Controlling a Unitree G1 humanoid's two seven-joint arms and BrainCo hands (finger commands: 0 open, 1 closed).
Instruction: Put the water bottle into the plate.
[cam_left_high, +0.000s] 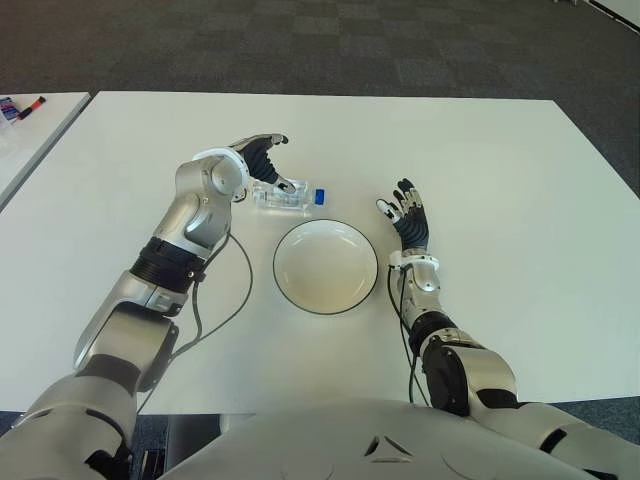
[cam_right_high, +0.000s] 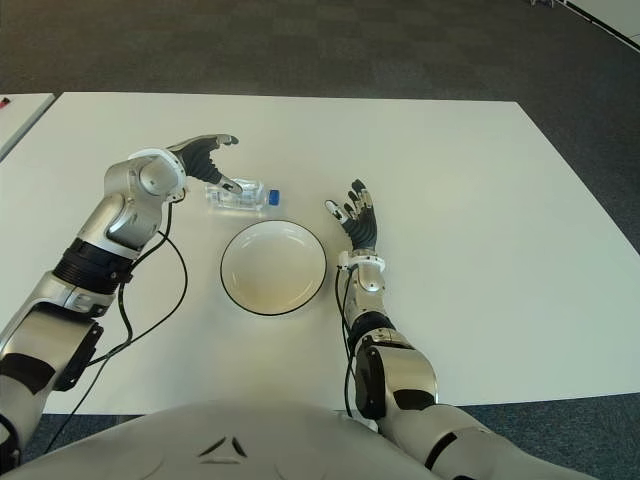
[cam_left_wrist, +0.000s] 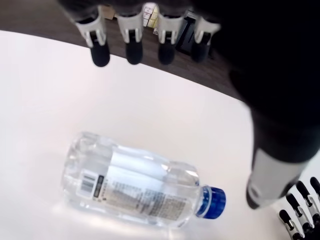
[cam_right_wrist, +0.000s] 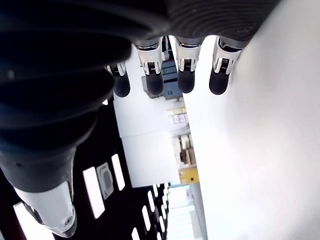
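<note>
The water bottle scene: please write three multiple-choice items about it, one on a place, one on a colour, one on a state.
1. Where is the water bottle?
A. Inside the plate
B. On the table, beyond the plate
C. In the right hand

2. What colour is the bottle's cap?
A. Blue
B. Red
C. White

3. How is the left hand?
A. Closed around the bottle
B. Open above the bottle
C. Flat inside the plate

Answers:
1 B, the bottle lies on its side on the table, past the far rim of the plate.
2 A, the left wrist view shows a blue cap.
3 B, its fingers are spread over the bottle; the right hand, right of the plate, is open too.
</note>
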